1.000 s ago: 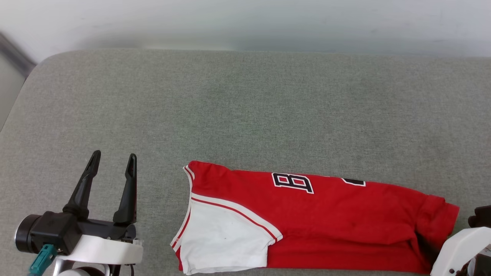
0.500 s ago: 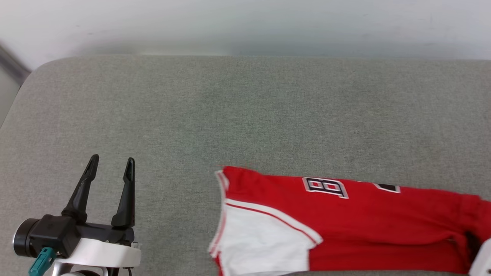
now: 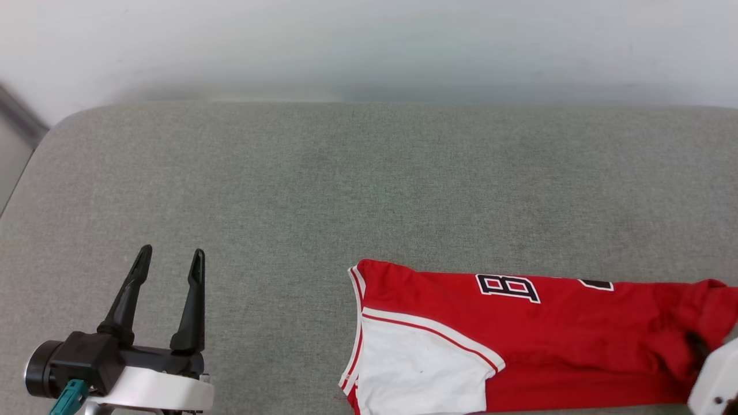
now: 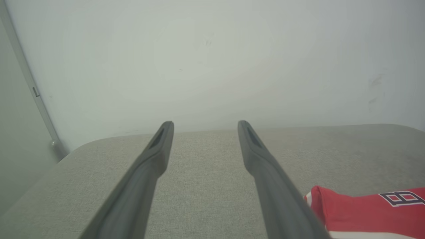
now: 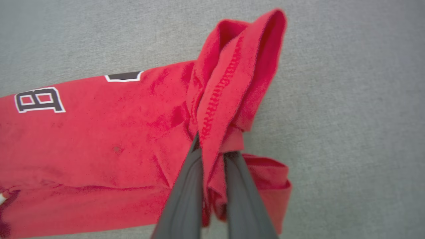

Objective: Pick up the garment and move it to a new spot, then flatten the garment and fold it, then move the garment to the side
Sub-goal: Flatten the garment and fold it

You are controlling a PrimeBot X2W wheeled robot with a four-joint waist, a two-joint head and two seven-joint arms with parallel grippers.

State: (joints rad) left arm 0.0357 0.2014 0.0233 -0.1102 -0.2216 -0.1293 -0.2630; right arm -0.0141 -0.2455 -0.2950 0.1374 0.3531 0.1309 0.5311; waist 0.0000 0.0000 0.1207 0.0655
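The garment [image 3: 548, 340], a red jersey with a white sleeve and black white-outlined letters, lies folded in a long strip near the front of the grey cushion [image 3: 346, 190]. In the right wrist view my right gripper [image 5: 214, 147] is shut on the garment [image 5: 99, 139] at its bunched red hem end, which is lifted into a ridge. That arm's pale wrist [image 3: 715, 380] shows at the lower right of the head view. My left gripper [image 3: 172, 251] stands open and empty, left of the collar end. Its fingers [image 4: 152, 166] point at the wall, the garment [image 4: 365, 212] to their right.
A pale wall [image 3: 369, 46] runs right behind the cushion's back edge. The cushion's rounded corner [image 3: 34, 155] drops off at the left, with a dark strip on the wall beside it. Bare grey fabric stretches behind the garment and between it and my left gripper.
My right gripper has shut on the garment's hem end and pulled the whole strip to the right, away from my left gripper. The head view has tilted slightly. The left gripper stays open.
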